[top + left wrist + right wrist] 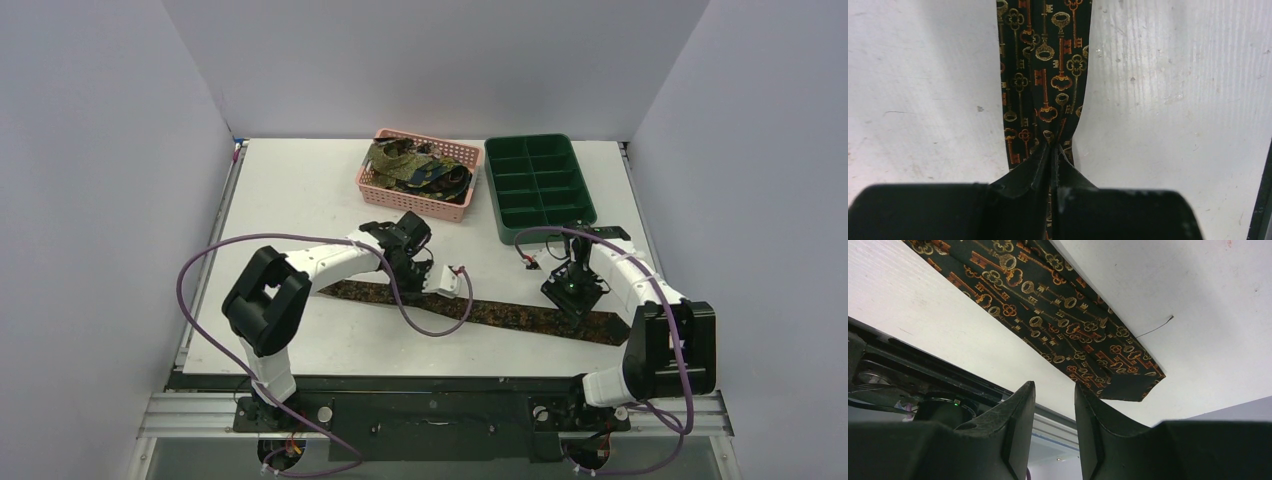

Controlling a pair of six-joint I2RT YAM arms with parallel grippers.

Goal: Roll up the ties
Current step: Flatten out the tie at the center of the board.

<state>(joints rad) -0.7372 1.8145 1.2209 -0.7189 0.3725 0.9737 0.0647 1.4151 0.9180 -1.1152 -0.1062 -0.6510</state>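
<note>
One tie [500, 313], dark with gold and orange key prints, lies stretched across the near part of the table. My left gripper [418, 270] is shut on it, and in the left wrist view the gripper [1053, 148] pinches the fabric [1048, 75] into a pucker. My right gripper [575, 296] is open and empty over the tie's wide right end. In the right wrist view the gripper [1054, 390] hangs above the table, with the tie [1048, 305] and its folded-over tip [1128, 388] just beyond the fingertips. More ties [415, 165] lie bunched in the pink basket.
The pink mesh basket [372, 185] stands at the back middle. A dark green compartment tray [540, 185] stands to its right, just behind the right arm. The table's front edge and metal rail [973, 375] show close behind the right gripper.
</note>
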